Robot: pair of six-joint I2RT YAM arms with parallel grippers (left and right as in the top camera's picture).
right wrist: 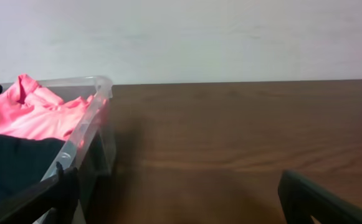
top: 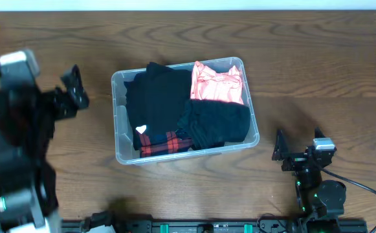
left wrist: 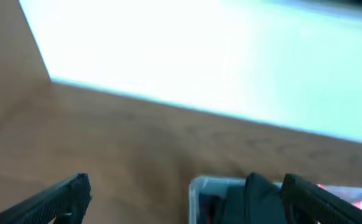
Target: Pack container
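Clear rectangular plastic container (top: 120, 120) holds black garments (top: 158, 97) and a pink garment (top: 217, 84). Left gripper (top: 76, 87) sits at its 9 o'clock, right gripper (top: 298, 144) at 4 o'clock, both spread apart.

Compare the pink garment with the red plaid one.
The pink garment is plain; the red plaid garment is checked. The pink garment lies uncovered in the far right corner; the red plaid garment shows only a strip by the near wall, under black clothes. Both lie inside the container.
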